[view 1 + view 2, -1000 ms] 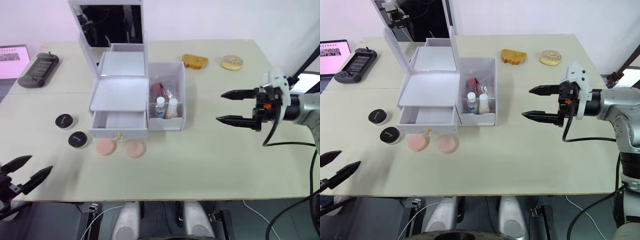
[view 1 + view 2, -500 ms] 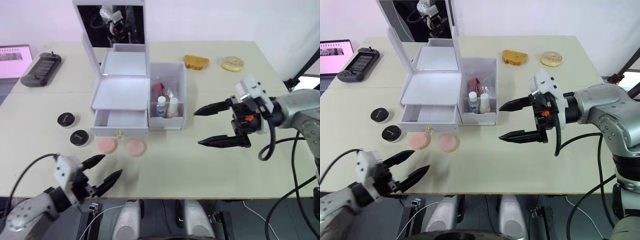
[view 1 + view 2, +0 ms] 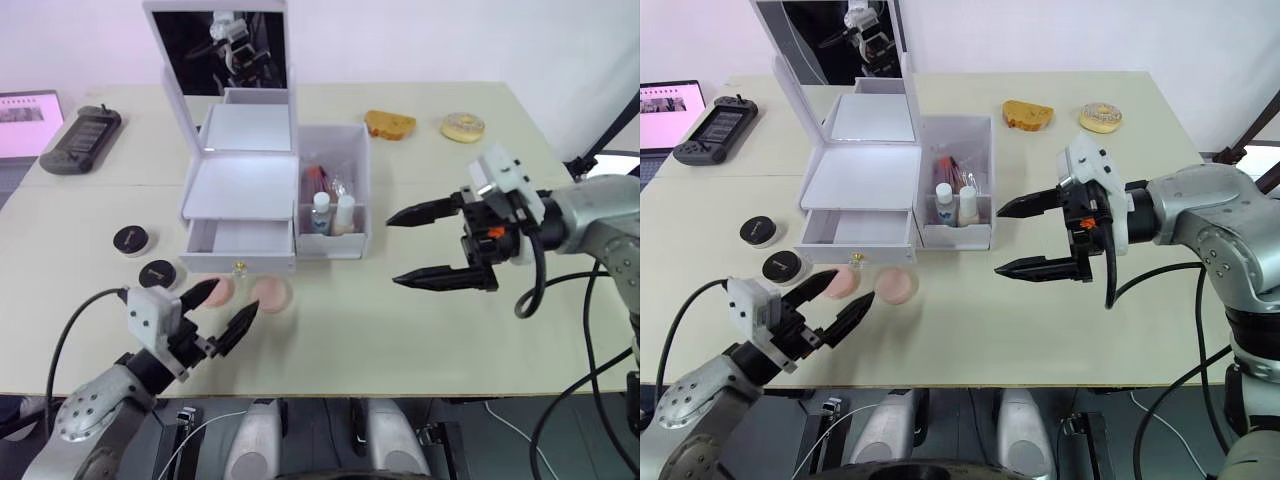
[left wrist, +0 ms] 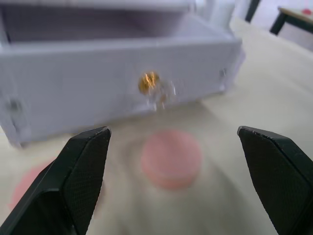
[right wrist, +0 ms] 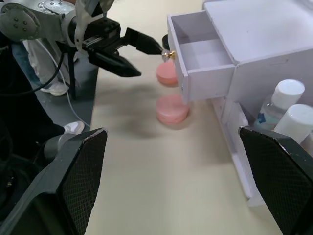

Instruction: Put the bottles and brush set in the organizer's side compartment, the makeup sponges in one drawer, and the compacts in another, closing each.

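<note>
The left tool hangs spread just before two pink sponges lying on the counter below the organizer's open drawer. The right tool, spread wide, holds nothing.

Left gripper open just before two pink sponges; organizer with lower drawer open; right gripper open beside it.

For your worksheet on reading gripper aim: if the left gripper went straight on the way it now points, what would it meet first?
Most likely the organizer's open drawer front. Before it lies the pink makeup sponge on the table. Depth is hard to judge, but the gripper should pass over the sponge.
</note>
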